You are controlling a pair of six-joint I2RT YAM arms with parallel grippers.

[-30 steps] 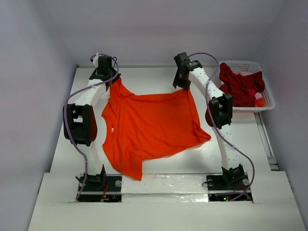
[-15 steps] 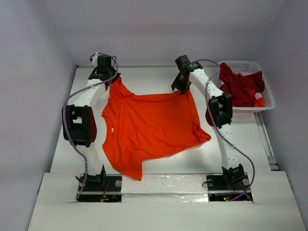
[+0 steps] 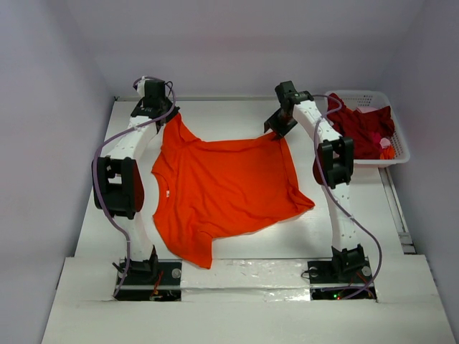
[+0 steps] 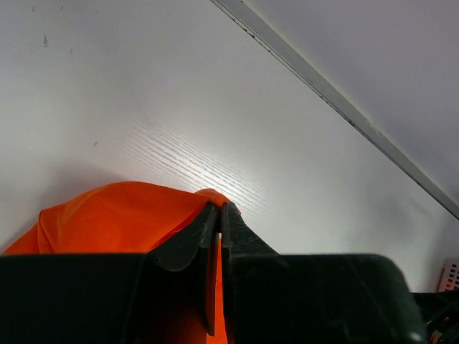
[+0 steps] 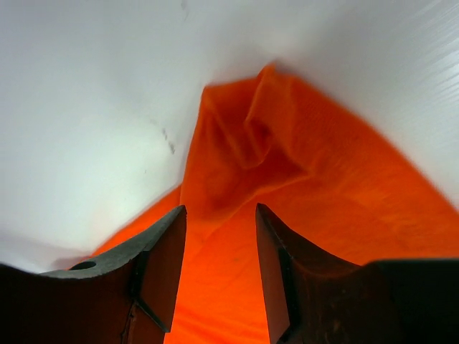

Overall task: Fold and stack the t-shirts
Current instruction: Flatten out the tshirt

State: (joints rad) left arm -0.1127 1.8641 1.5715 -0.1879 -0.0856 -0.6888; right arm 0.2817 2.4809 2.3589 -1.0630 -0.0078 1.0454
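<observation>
Between the fingers of the left gripper (image 4: 219,213) a corner of the orange shirt (image 3: 222,190) is clamped tight, with only a thin fold of cloth showing where the jaws meet. The right gripper (image 5: 219,209) has let go: its fingers stand apart with nothing between them, and a puckered corner of the same shirt lies just ahead of and below its tips. The rest of the shirt spreads flat behind both grippers, toward the arm bases. The dark red shirt (image 3: 362,129) sits heaped in the white basket (image 3: 399,147), off to the right of the right gripper.

The risk lies in the uneven hold. If the left gripper pulls or lifts alone, the shirt will likely swing askew and bunch on the free side. The corner under the right gripper is rumpled, so a closing pinch may catch two layers or miss the edge. The sleeve farthest behind the left gripper lies close to the table's near edge and could slide over it.

The table (image 3: 215,107) is white and smooth with a faint grain and a sheen, so cloth probably slips easily on it. Plain pale walls close it in, and a dark seam runs just beyond the left gripper.
</observation>
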